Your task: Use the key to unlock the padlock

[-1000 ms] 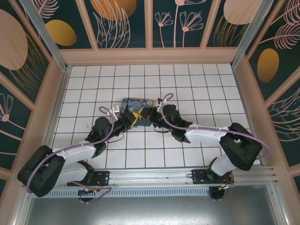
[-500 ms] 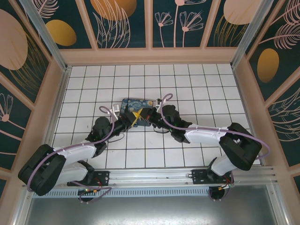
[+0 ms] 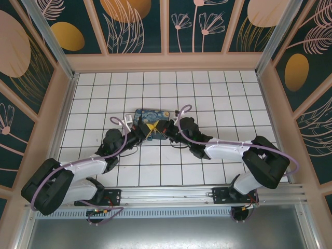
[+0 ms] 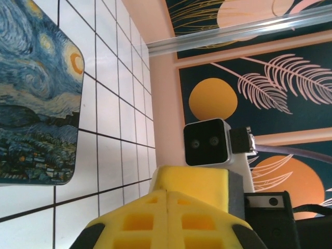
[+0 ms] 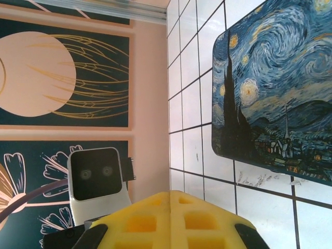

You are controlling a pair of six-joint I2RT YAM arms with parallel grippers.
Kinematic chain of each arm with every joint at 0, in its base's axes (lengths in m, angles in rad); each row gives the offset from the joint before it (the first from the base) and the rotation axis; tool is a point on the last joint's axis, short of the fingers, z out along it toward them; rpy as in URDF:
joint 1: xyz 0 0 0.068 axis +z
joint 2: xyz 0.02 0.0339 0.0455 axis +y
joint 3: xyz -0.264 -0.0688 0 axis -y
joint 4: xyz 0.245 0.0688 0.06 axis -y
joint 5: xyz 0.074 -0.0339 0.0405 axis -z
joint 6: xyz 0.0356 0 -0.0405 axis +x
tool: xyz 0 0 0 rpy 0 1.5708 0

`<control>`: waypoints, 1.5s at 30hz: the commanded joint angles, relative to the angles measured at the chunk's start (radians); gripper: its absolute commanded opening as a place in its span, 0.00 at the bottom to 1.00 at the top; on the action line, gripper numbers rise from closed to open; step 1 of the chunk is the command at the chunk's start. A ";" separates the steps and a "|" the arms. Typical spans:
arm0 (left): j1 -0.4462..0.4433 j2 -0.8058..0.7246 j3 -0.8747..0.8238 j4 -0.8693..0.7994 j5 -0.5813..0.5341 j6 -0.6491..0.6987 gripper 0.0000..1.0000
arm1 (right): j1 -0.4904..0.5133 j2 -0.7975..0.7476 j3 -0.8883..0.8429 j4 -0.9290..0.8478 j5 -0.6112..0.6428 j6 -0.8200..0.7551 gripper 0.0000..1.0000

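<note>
Top view: both arms reach inward and meet tip to tip at mid-floor, over the middle to near half of the flat rectangular box printed with a swirling blue-and-yellow night-sky painting (image 3: 150, 115). The arm heads overlap the box and cover the meeting spot.

Left gripper (image 4: 167, 194): yellow ribbed fingers pressed together, seam closed along its length. Whether anything is pinched: cannot tell.

Right gripper (image 5: 169, 199): same yellow fingers, also pressed together, seam closed. Contents: cannot tell.

Padlock and key: too small to resolve under the meeting fingertips; position cannot be told.

Surroundings:
- White square-tiled floor with dark grout (image 3: 207, 98); the box lies flat on it.
- Peach-framed walls with dark teal panels painted with orange discs and pale leaves (image 3: 129, 26).
- Aluminium rail (image 3: 171, 194) across the near edge, carrying both bases.
- Thin purple cable (image 3: 187, 132) looped along each arm.
- Each wrist view faces the other arm's pale grey two-lens camera block (image 4: 207, 142).

Writing: none legible on the box or the cameras.
</note>
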 commanded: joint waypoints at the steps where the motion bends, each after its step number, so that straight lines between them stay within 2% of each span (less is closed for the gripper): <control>1: -0.002 0.023 0.029 0.026 -0.016 0.020 0.00 | 0.021 -0.022 -0.013 0.050 -0.031 0.008 0.00; 6: -0.003 0.042 0.035 0.036 -0.012 0.031 0.00 | 0.011 -0.042 -0.035 0.063 -0.014 0.015 0.00; 10: -0.003 0.050 0.043 0.030 -0.004 0.063 0.00 | -0.018 -0.098 -0.086 0.103 0.001 0.008 0.35; 12: -0.001 0.055 0.052 0.019 0.008 0.091 0.00 | -0.030 -0.137 -0.110 0.097 0.004 -0.009 0.43; 17: -0.002 0.079 0.093 0.004 0.078 0.167 0.00 | -0.084 -0.230 -0.178 0.039 -0.061 -0.105 0.49; 21: -0.002 0.101 0.122 -0.001 0.142 0.211 0.00 | -0.156 -0.292 -0.277 0.101 -0.149 -0.193 0.50; 26: -0.002 0.136 0.136 0.040 0.213 0.208 0.00 | -0.193 -0.335 -0.352 0.193 -0.164 -0.230 0.45; 33: -0.002 0.194 0.123 0.164 0.261 0.126 0.00 | -0.149 -0.275 -0.363 0.358 -0.117 -0.202 0.42; 45: -0.001 0.199 0.123 0.161 0.255 0.123 0.00 | -0.104 -0.091 -0.278 0.459 -0.120 -0.173 0.40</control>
